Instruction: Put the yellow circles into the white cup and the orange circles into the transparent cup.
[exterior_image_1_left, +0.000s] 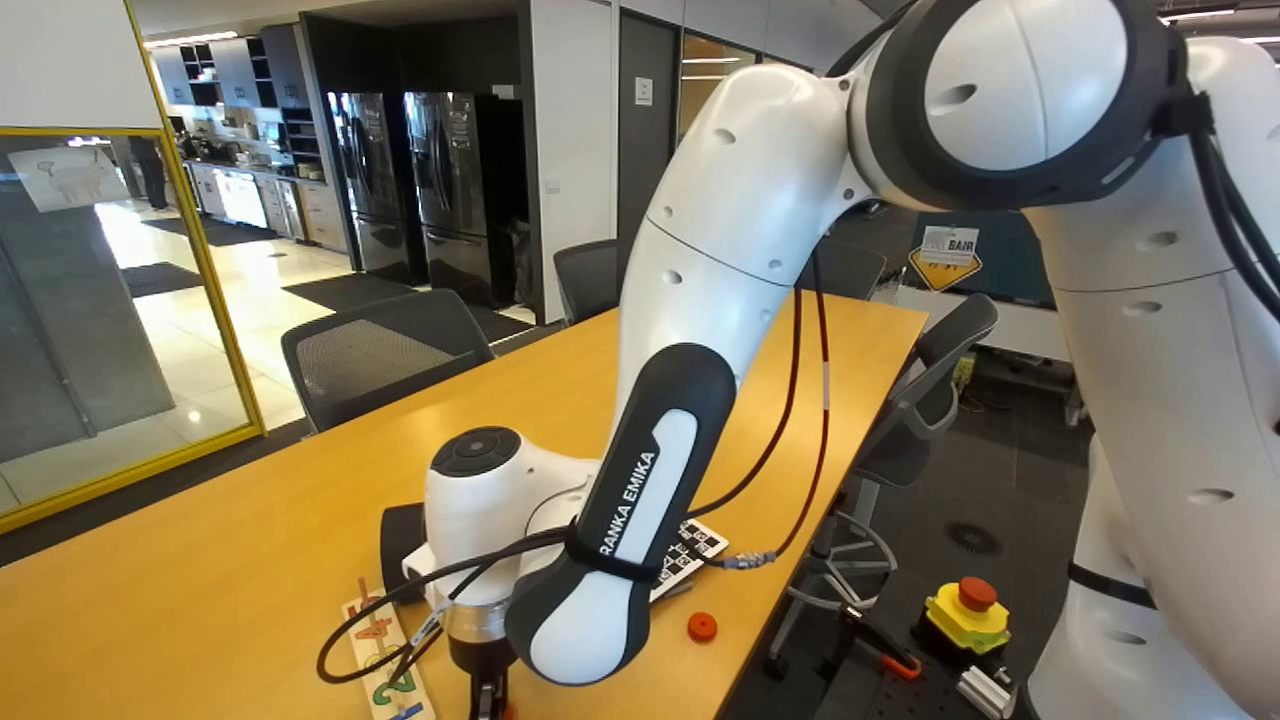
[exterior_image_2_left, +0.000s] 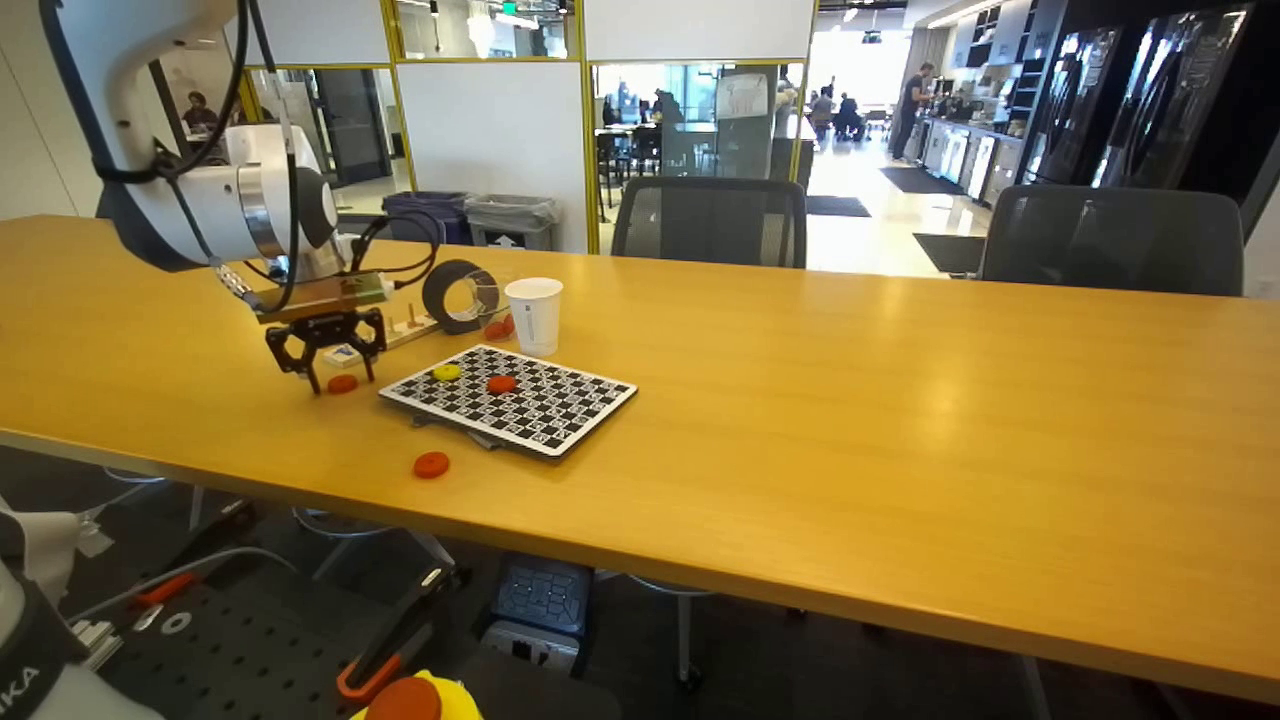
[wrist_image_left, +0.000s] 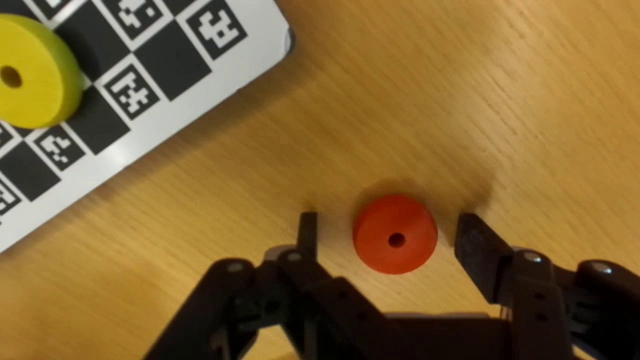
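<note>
My gripper (exterior_image_2_left: 343, 380) is open and low over the table, its fingers on either side of an orange circle (wrist_image_left: 395, 235), apart from it. In an exterior view, one orange circle (exterior_image_2_left: 501, 384) and one yellow circle (exterior_image_2_left: 447, 372) lie on the checkerboard (exterior_image_2_left: 560, 442). The yellow circle also shows in the wrist view (wrist_image_left: 30, 75). Another orange circle (exterior_image_2_left: 431, 465) lies near the table's front edge; it also shows in an exterior view (exterior_image_1_left: 702, 627). The white cup (exterior_image_2_left: 536, 318) stands upright behind the board; its inside is hidden. The transparent cup (exterior_image_2_left: 488, 288) stands beside it with orange circles inside.
A black tape roll (exterior_image_2_left: 437, 300) stands on edge beside the transparent cup. A wooden number board with pegs (exterior_image_1_left: 385, 660) lies behind the gripper. The checkerboard is raised slightly off the table (exterior_image_2_left: 900, 450). Cables hang from the arm near the wrist.
</note>
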